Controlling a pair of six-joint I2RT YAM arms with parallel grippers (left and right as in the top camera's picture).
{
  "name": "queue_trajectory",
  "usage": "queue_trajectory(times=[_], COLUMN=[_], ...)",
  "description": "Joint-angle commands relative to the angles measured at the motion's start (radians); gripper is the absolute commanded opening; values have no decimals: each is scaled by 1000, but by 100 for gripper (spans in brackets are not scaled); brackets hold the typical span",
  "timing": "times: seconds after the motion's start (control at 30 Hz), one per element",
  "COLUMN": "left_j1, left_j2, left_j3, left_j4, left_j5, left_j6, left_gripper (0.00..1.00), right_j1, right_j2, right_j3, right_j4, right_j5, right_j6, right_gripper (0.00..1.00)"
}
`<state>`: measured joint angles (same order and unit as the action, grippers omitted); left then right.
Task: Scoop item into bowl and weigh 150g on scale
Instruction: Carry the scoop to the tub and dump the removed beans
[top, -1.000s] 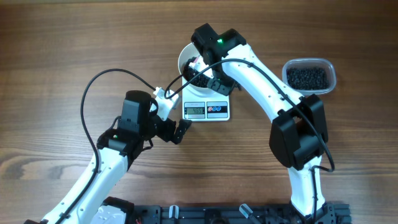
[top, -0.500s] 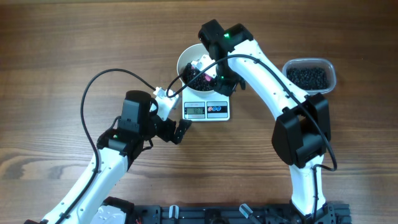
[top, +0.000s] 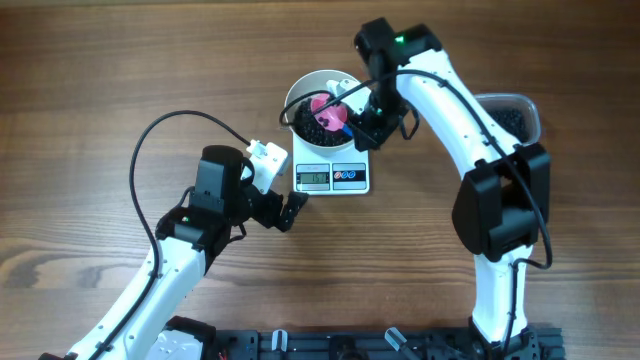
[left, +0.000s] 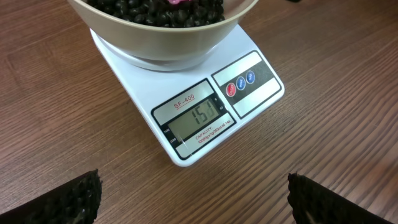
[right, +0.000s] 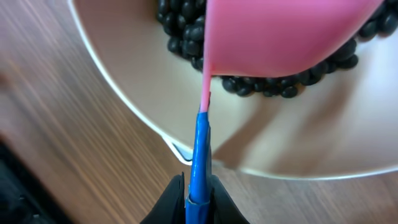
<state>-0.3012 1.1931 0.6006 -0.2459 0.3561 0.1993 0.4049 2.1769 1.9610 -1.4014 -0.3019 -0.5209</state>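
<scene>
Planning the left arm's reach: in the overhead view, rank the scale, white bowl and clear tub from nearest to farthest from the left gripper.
1. Scale, just beside the left gripper.
2. White bowl, sitting on the scale's far end.
3. Clear tub, far right, partly under the right arm.

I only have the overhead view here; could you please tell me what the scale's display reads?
Observer: In the left wrist view the display of the scale looks like 151, though the last digit is not sharp.
Operator: Thank you. What about the right side?
Observer: The right gripper is shut on the blue handle, with the pink scoop over the beans in the bowl.
Operator: And the left?
Observer: The left gripper is open and empty, its fingers clear of the scale.
</scene>
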Motion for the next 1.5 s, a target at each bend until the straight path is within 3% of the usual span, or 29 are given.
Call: queue_trajectory(times=[0.0,0.73,0.9,1.23,1.47], left_j1=[-4,-4,-4,-4,-4], left_j2=[-1,-1,-1,-1,-1], left_j3=[-2,-2,-2,-2,-2], left_j4=[2,2,2,2,2], left_j5=[-6,-6,-6,-6,-6], left_j6=[-6,-6,-6,-6,-6], left_gripper=[100,100,100,100,100], right_j1=[-38,-89,-161,-359,-515], right_j2=[-3,-48,-67,-187,-240], right_j3=[29,43,43,45,45], right_j4=[-10,-55,-55,-84,-176], right_j5=[-130,-313,-440,-463,-459], right_j6=[0,26,39,101,70], right_gripper=[4,4,4,4,4])
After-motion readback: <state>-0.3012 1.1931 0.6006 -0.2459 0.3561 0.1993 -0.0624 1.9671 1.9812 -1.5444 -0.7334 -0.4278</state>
